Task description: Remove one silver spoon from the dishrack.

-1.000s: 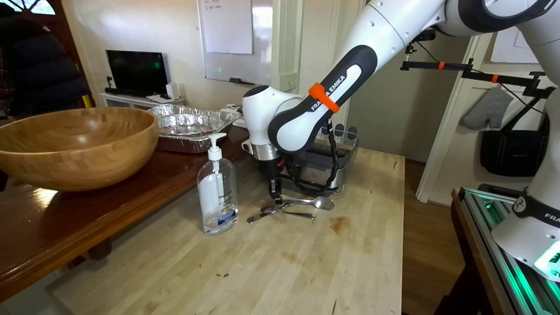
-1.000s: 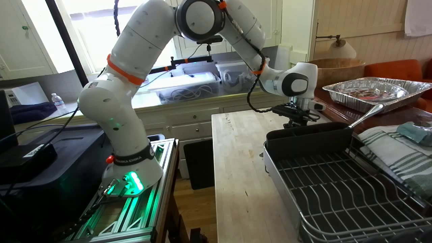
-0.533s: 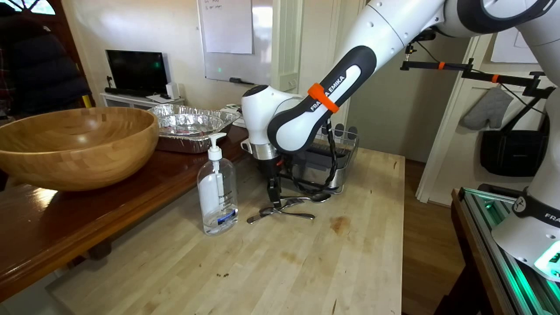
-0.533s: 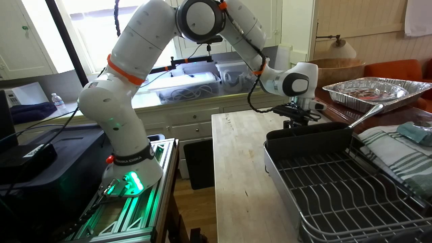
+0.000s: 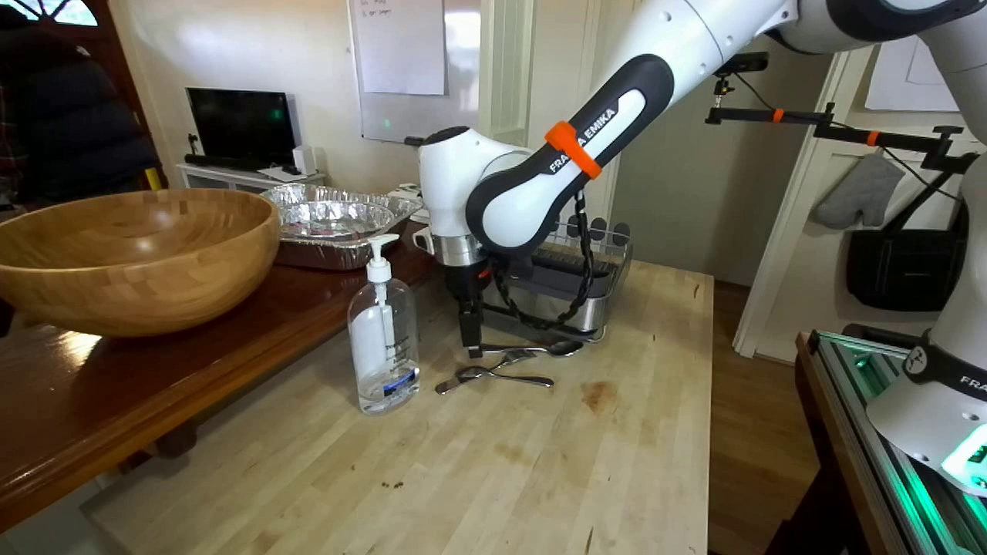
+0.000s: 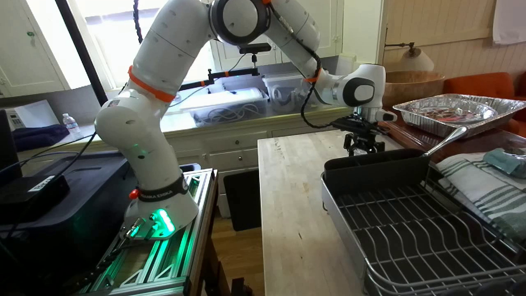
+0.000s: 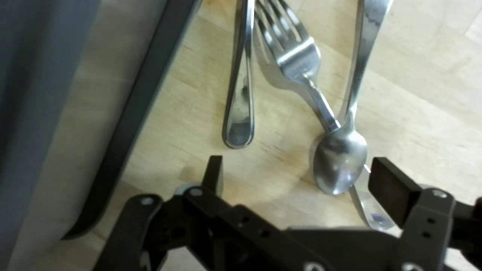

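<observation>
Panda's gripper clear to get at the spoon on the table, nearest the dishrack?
Likely yes: the gripper is open, and in the wrist view nothing covers the handle end of the spoon. The fork close beside it might get nudged.

Right of centre in the wrist view the spoon (image 7: 340, 160) is silver, as is the fork (image 7: 301, 58) at upper middle; the fingers (image 7: 393, 190) are black. The desk (image 5: 540, 478) is pale, plank-striped wood, with a rust-brown stain (image 5: 597, 396) below and right of centre in an exterior view. There the bowl (image 5: 139, 297) at the left edge is honey-brown, patched with lighter and darker blocks, and the bottle (image 5: 385, 339) is clear with a white pump (image 5: 378, 266). In an exterior view the dishrack (image 6: 343, 230) at lower right is silver-grey, its holder (image 6: 378, 172) black, and the towel (image 6: 487, 193) is white with green stripes. In both exterior views the arm (image 5: 632, 108) is white with orange straps (image 5: 573, 149).
</observation>
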Motion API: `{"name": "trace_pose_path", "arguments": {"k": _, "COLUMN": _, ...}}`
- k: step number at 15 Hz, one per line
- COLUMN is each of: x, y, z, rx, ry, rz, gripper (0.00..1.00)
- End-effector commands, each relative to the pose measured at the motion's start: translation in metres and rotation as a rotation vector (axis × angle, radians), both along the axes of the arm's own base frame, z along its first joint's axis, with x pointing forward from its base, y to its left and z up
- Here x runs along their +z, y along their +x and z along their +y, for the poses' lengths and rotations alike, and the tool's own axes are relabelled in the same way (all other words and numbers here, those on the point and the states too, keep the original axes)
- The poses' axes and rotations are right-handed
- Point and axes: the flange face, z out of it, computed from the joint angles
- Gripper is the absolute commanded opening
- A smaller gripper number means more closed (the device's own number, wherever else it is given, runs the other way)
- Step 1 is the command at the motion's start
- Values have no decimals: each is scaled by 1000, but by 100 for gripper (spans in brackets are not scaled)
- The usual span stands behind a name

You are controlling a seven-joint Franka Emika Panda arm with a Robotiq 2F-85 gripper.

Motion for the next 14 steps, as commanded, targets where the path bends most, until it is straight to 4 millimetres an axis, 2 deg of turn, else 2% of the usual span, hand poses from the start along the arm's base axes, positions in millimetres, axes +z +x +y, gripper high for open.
{"name": "trace_pose_path", "arguments": {"k": 1, "x": 25, "y": -6, "z": 8, "rx": -20, "ry": 15, "rz": -23, "gripper": 100}}
{"name": "trace_pose_path", "arguments": {"k": 6, "x": 72, "y": -15, "z": 10, "rx": -54, "ry": 40, "rz": -58, "gripper": 100}}
{"name": "trace_pose_path", "arguments": {"k": 14, "x": 156, "y": -47, "z": -14, "rx": -272, "ry": 66, "rz": -138, "gripper": 100}}
